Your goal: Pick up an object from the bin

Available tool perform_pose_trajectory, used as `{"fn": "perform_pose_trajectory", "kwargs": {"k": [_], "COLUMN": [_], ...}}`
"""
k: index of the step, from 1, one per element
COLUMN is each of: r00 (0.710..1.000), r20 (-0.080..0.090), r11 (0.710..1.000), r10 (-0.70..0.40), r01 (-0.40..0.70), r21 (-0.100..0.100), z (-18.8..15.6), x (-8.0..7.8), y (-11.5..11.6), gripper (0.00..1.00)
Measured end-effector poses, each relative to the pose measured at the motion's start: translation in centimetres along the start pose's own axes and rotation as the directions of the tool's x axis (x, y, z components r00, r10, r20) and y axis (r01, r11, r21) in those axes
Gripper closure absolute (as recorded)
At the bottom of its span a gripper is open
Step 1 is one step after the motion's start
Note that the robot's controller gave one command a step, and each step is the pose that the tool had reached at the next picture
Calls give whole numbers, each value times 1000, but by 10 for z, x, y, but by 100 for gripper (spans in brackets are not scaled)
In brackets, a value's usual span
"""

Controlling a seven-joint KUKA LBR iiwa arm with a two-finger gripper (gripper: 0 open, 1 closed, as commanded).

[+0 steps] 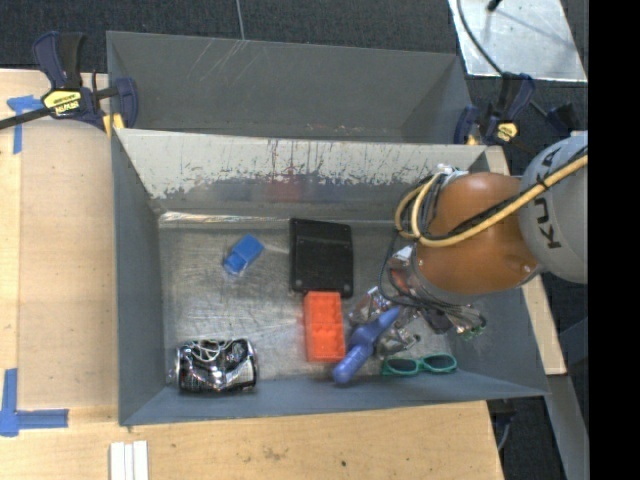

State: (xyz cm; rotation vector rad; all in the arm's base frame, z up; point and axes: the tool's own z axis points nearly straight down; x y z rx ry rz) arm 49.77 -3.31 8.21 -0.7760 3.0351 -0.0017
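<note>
Arm: you see it coming in from the right, its orange cover low over the right end of the bin.
Gripper: the gripper is under that cover, down among the things at the right front of the floor.
Grip: you cannot tell whether it is open or closed; the cover and the clutter hide it.
Nearest thing: a blue tool, a long rounded handle lying slantwise, its upper end right at the gripper and its lower end near the front wall.
Held or not: you cannot tell; nothing shows clearly in its grasp.
Glasses: green glasses lie just right of the tool's lower end, against the front wall.
Brick: an orange brick lies just left of the tool.
Box: a black box lies behind the brick, touching it or nearly so.
Block: a small blue block lies left of the box, apart from it.
Can: a crushed can lies in the front left corner, well apart from the gripper.
</note>
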Motion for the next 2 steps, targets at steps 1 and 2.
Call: {"fn": "perform_pose_trajectory", "kwargs": {"k": [1, 2], "r00": [1000, 1000], "r20": [-1, -4], "r11": [1000, 1000], "r10": [0, 1], "r01": [0, -1], "r21": [0, -1], "z": [-1, -3], "x": [0, 0], "y": [0, 0], "gripper": [100, 100]}}
